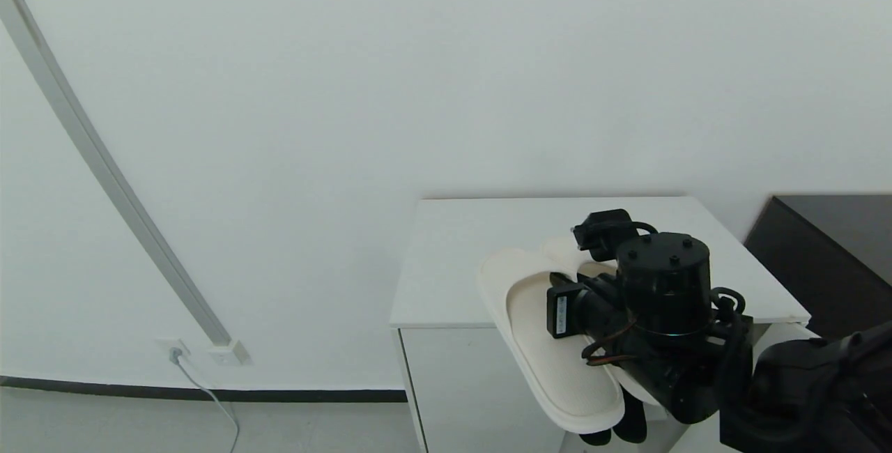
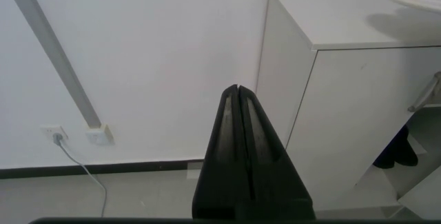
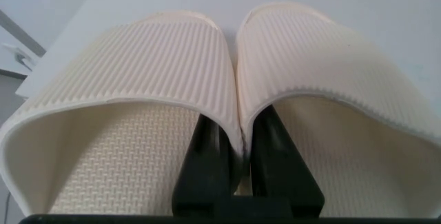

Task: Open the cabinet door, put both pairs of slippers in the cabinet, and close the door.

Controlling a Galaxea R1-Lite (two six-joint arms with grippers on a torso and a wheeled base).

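Right claw (image 3: 238, 138) clamped on slippers (image 3: 172, 79), pinching two inner sides together. Head view, lower right: pair sits over front edge of cabinet (image 1: 453, 251), one end sticking out past it. Can't tell if touching top. Left wrist view, low middle: left claw (image 2: 238, 96) pressed together. Handle (image 2: 426, 93) at right edge, dark things (image 2: 396, 151) inside cabinet below. Open room left of cabinet: bare wall (image 1: 348, 90), socket (image 1: 174, 352) lower left. Dark table (image 1: 836, 230) near, at right. Label (image 1: 561, 313) on my right arm too small to read.
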